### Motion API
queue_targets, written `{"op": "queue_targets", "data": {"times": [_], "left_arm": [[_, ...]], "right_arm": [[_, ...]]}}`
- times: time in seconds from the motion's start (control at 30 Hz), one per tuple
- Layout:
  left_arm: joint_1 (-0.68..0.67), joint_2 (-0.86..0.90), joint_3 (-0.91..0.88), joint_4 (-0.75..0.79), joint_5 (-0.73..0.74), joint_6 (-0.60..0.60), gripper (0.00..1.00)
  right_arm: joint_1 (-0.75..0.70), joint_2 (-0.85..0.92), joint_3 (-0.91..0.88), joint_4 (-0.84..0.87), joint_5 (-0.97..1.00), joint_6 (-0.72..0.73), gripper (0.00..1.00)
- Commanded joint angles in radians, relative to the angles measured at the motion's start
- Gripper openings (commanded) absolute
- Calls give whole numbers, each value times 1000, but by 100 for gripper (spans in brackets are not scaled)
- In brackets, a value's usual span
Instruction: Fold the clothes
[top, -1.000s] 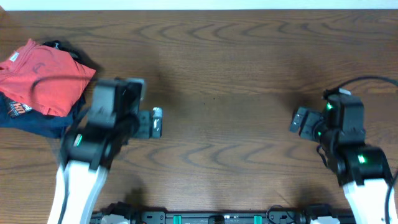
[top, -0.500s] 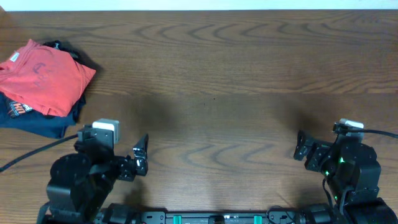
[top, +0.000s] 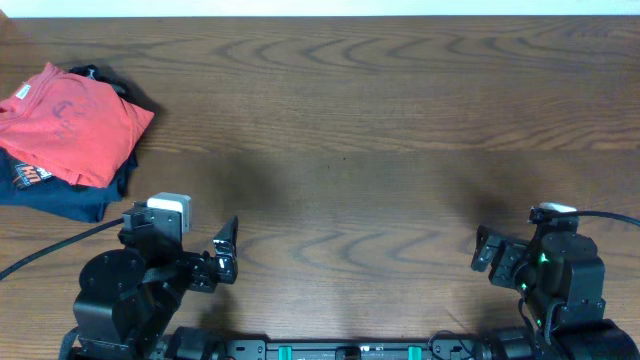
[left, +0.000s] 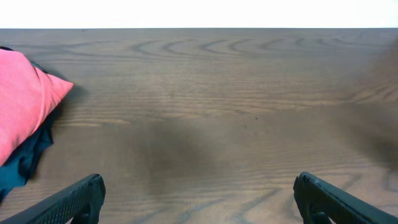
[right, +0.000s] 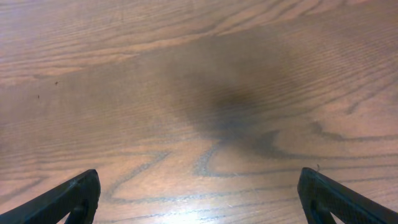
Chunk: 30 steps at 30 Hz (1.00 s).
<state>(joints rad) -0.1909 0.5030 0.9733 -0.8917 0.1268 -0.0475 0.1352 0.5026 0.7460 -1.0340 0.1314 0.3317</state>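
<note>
The clothes, a coral T-shirt, lie folded at the table's far left, on top of a dark navy garment. In the left wrist view the coral T-shirt shows at the left edge. My left gripper is held high near the front edge, well in front of and to the right of the pile, and is open and empty. Its fingers stand wide apart over bare wood. My right gripper is at the front right, far from the clothes, with nothing between its open fingers.
The wooden table stretches between the arms and the back edge. A black cable trails from the left arm towards the left edge. Another cable leaves the right arm.
Both arms have drawn back from the middle of the table to the front edge and the left has risen. Over the last half second they barely move. The clothes stay put.
</note>
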Motion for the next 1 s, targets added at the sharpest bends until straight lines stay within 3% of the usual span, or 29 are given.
{"op": "queue_targets", "data": {"times": [0.0, 0.4, 0.6, 0.77, 0.97], "left_arm": [[2, -2, -10, 3, -8, 10, 98], [2, -2, -10, 3, -8, 10, 98], [2, -2, -10, 3, -8, 10, 98], [2, -2, -10, 3, -8, 10, 98], [2, -2, -10, 3, -8, 10, 98]], "right_arm": [[8, -5, -6, -8, 14, -11, 99], [-45, -173, -57, 10, 13, -27, 99], [-87, -367, -237, 271, -84, -185, 99], [-105, -502, -389, 467, -98, -203, 99], [-104, -498, -526, 795, -93, -277, 99]]}}
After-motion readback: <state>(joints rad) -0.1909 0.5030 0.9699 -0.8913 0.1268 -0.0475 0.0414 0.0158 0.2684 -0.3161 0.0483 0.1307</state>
